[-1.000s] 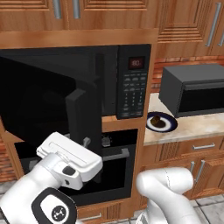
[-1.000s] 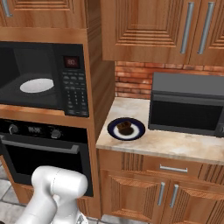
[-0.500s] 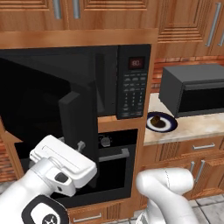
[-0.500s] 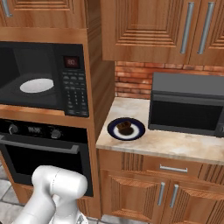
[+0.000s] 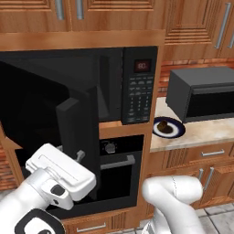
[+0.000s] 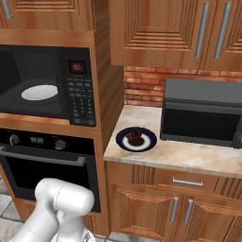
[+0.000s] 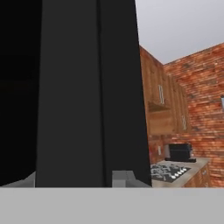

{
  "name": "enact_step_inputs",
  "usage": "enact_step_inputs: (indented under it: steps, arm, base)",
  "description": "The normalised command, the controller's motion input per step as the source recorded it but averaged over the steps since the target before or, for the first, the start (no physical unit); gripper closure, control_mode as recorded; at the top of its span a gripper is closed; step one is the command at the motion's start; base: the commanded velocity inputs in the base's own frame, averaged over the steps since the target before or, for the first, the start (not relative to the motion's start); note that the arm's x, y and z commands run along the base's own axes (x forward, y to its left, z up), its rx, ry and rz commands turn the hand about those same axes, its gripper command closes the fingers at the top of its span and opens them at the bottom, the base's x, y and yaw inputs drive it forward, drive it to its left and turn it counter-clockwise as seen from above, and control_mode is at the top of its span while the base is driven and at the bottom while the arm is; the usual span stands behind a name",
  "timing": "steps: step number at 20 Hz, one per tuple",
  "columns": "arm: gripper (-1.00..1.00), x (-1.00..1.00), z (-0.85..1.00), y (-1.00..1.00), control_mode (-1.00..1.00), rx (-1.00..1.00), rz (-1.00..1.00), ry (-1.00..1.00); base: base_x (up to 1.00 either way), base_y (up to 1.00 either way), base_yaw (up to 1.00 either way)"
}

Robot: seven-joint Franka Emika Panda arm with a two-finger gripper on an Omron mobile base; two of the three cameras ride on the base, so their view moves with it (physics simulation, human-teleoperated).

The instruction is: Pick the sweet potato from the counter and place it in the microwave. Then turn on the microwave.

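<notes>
Standing open, the microwave (image 5: 109, 87) has its dark door (image 5: 77, 132) swung out toward the lower left of the left base view, and the white turntable (image 6: 39, 92) shows inside in the right base view. The sweet potato (image 6: 135, 138) lies on the blue-rimmed plate (image 6: 124, 144) at the left end of the desk (image 6: 189, 158), beside the smaller grey box appliance (image 6: 203, 113). Compared with one second ago, the white hand has sunk lower and further left beside the door's edge, while potato and plate are unmoved. The tool (image 7: 74, 181) sits against the door's edge, fingers apart; whether they clamp it cannot be told. Below is the black oven (image 6: 45, 165).
</notes>
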Motion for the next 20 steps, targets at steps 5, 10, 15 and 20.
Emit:
enact_step_inputs:
  steps: [5, 10, 15, 20]
  arm:
    - [-1.0, -0.05, -0.02, 0.09, -1.0, -0.01, 0.0, 0.0]
    - [-1.0, -0.02, -0.01, 0.03, -1.0, 0.0, 0.0, 0.0]
    - [-1.0, -0.12, 0.0, 0.05, -1.0, 0.0, 0.0, -0.04]
    - [-1.0, -0.26, -0.04, 0.13, -1.0, 0.0, 0.0, -0.06]
  base:
    - [0.0, 0.0, 0.0]
    - [0.0, 0.0, 0.0]
    - [0.0, 0.0, 0.0]
    - [0.0, 0.0, 0.0]
